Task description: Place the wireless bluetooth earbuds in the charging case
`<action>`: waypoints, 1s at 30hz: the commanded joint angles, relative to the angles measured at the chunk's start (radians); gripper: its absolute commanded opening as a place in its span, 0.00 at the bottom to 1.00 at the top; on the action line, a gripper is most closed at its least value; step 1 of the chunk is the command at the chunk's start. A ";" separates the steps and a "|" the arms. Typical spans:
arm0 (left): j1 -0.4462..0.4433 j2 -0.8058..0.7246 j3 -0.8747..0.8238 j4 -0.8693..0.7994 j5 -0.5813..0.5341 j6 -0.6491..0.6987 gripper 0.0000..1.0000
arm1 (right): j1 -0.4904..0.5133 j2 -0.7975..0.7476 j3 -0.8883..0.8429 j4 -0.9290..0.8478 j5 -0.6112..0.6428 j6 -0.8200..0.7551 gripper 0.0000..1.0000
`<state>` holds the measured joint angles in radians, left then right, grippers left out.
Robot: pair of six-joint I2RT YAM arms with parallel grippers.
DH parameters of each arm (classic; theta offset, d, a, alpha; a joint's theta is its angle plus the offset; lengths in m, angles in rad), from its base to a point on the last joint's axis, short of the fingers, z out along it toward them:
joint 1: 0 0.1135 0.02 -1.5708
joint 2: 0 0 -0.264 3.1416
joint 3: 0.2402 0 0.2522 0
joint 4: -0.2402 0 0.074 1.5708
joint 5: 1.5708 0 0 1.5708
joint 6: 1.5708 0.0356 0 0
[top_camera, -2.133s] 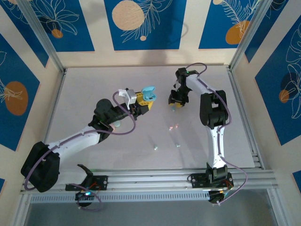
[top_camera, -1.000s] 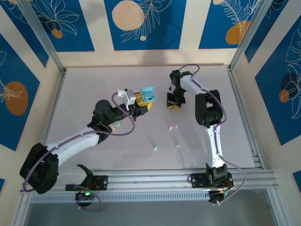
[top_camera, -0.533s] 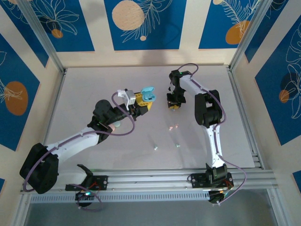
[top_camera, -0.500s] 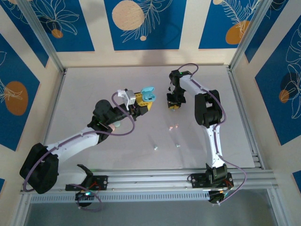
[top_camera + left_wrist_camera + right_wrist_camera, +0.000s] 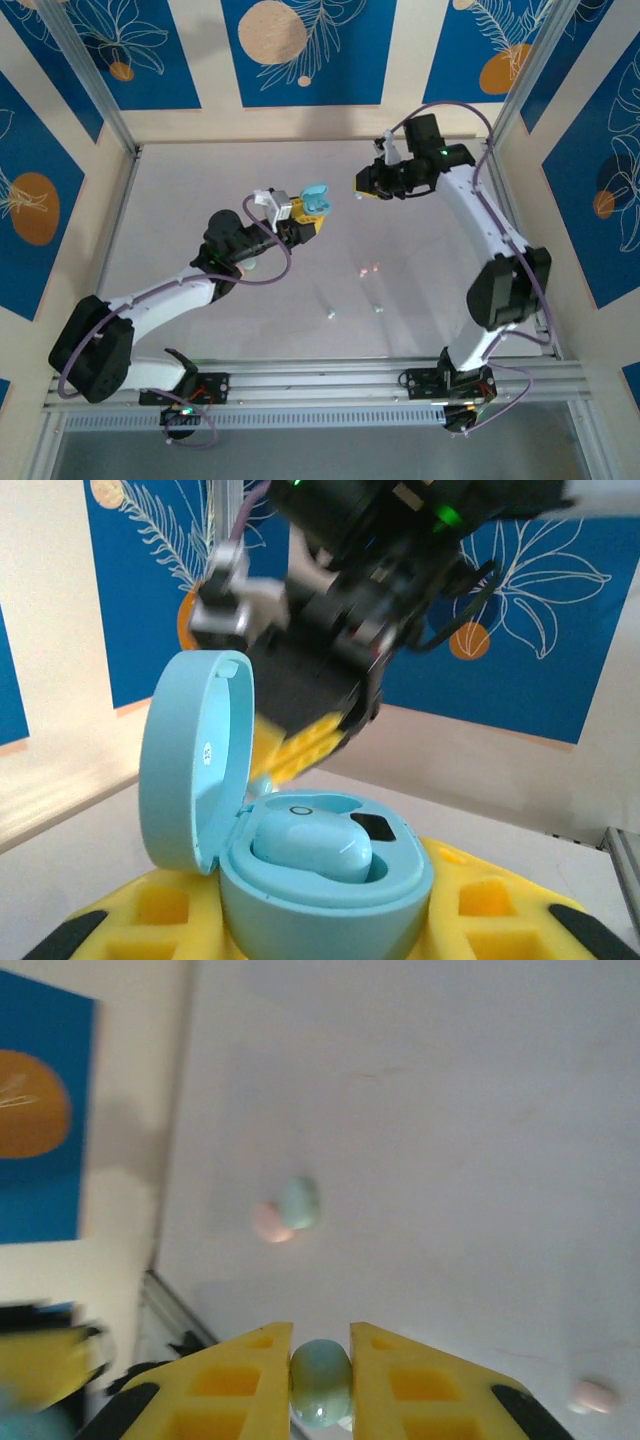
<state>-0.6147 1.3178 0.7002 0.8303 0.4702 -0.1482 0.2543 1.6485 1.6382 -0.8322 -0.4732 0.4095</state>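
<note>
The right gripper [image 5: 320, 1365] is clamped on a mint earbud [image 5: 320, 1382], pinched at the very tips of its yellow fingers [image 5: 245, 1380]; seen from overhead, this gripper [image 5: 364, 184] hangs over the far part of the table [image 5: 200, 200], just to the right of the charging case [image 5: 317, 197]. The left gripper [image 5: 303, 217] is closed on that case, which sits upright between its yellow pads [image 5: 480, 910]; the lid [image 5: 190, 760] stands swung open to the left; a pale blue earbud [image 5: 310, 845] lies seated in the case's well (a small dark patch shows on the inner deck beside it). From the left wrist camera the right gripper looks blurred, above and behind the open case; whether they touch I cannot tell.

The table is pale grey and matt; toward its middle lie a first pale bud [image 5: 330, 313] and a second pale bud [image 5: 378, 309], apart from each other, with a faint pink bud [image 5: 363, 271] farther back. Under the right wrist camera a loose mint bud [image 5: 298, 1203] and a loose pink bud [image 5: 270, 1222] lie touching. Cream walls [image 5: 410, 60] carry blue panels [image 5: 300, 50] with white leaf outlines and orange discs; metal posts [image 5: 85, 75] stand at the corners.
</note>
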 commanded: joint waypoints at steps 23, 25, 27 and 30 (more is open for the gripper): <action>0.014 0.052 0.047 0.105 0.080 -0.008 0.23 | 0.095 -0.127 -0.042 0.111 -0.384 -0.091 0.21; 0.013 0.054 0.050 0.115 0.087 -0.018 0.23 | 0.103 -0.123 -0.042 0.099 -0.375 -0.109 0.21; 0.014 0.056 0.050 0.127 0.094 -0.026 0.23 | 0.105 -0.116 -0.041 0.091 -0.369 -0.116 0.21; 0.013 0.061 0.054 0.135 0.112 -0.032 0.23 | 0.106 -0.105 -0.042 0.089 -0.360 -0.118 0.21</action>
<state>-0.6106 1.3663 0.7185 0.9020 0.5377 -0.1593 0.3542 1.5505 1.5944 -0.7074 -0.8124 0.3241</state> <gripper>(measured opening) 0.335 0.208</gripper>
